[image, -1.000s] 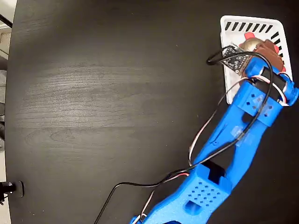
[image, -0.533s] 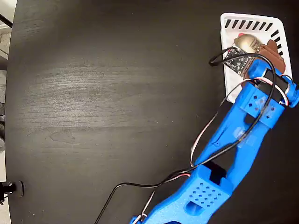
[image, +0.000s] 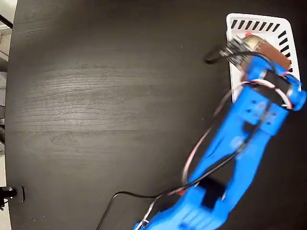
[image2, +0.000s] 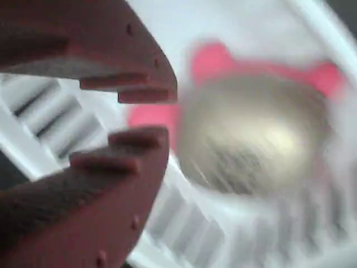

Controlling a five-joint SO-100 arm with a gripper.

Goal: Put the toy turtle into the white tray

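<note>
the toy turtle (image2: 254, 137) lay inside the white tray (image: 237, 86), at its far end near the slotted rim, so the main part of the task looked already done. what seemed left was only to take the arm away. in the wrist view the gripper (image2: 142, 114) had its two brown fingers (image2: 120, 167) close together with only a narrow gap, and nothing was held between them. the turtle was just beside the fingertips, on their right, not clamped.

turtle (image2: 254, 139) released, gripper (image2: 139, 114) off
</note>
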